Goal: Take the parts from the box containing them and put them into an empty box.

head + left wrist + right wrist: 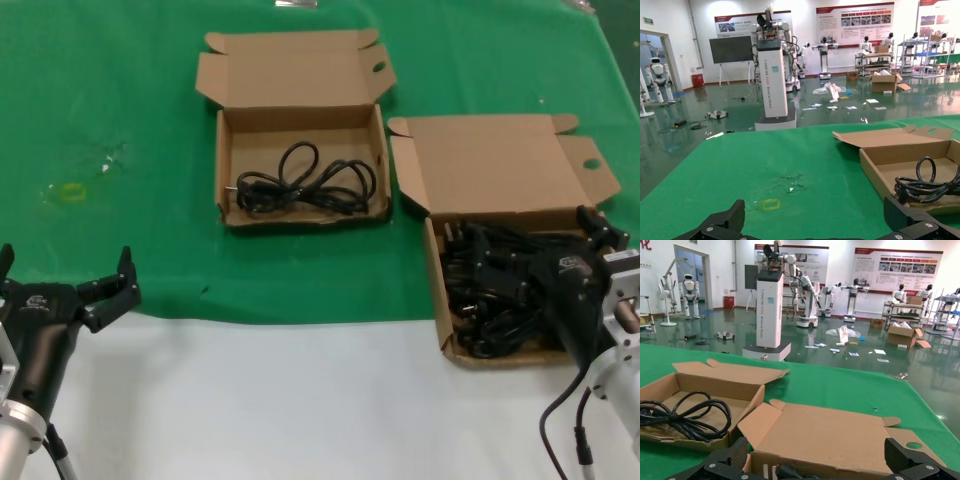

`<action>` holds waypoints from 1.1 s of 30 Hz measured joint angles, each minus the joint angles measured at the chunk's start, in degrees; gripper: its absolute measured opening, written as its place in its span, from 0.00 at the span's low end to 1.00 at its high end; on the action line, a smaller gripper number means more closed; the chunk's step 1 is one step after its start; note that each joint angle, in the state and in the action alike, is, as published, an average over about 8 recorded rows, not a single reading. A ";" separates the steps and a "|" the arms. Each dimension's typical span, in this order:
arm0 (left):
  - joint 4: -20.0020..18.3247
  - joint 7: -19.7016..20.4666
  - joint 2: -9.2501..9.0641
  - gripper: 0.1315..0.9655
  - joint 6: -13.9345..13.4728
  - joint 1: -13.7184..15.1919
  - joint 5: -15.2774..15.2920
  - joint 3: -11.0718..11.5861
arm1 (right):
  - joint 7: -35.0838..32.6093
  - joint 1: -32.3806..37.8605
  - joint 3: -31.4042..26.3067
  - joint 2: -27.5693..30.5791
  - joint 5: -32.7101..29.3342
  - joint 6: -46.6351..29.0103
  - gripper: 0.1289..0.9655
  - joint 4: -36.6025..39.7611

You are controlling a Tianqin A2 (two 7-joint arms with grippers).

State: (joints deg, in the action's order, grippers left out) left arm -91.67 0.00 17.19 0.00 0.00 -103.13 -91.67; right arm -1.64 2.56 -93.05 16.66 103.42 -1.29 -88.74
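Note:
Two open cardboard boxes sit on the green cloth. The far middle box (300, 118) holds one coiled black cord (305, 185), which also shows in the left wrist view as the cord (930, 185) and in the right wrist view as the cord (685, 415). The right box (490, 165) is packed with a tangle of black cords (490, 300). My right gripper (540, 245) is low over that pile, open, with its fingers wide apart in front of the box's raised lid (830, 430). My left gripper (65, 262) waits open at the near left, holding nothing.
The green cloth (120, 100) covers the far part of the table, and bare white table (280, 400) lies in front. A small yellow mark (72, 192) sits on the cloth at the left. Both box lids stand open toward the far side.

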 joint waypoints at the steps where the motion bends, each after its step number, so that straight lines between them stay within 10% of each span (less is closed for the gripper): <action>1: 0.00 0.00 0.00 1.00 0.00 0.00 0.00 0.00 | 0.00 0.00 0.00 0.00 0.00 0.00 1.00 0.00; 33: 0.00 0.00 0.00 1.00 0.00 0.00 0.00 0.00 | 0.00 0.00 0.00 0.00 0.00 0.00 1.00 0.00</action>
State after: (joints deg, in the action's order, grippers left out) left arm -91.67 0.00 17.19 0.00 0.00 -103.13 -91.67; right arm -1.64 2.56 -93.05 16.66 103.42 -1.29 -88.74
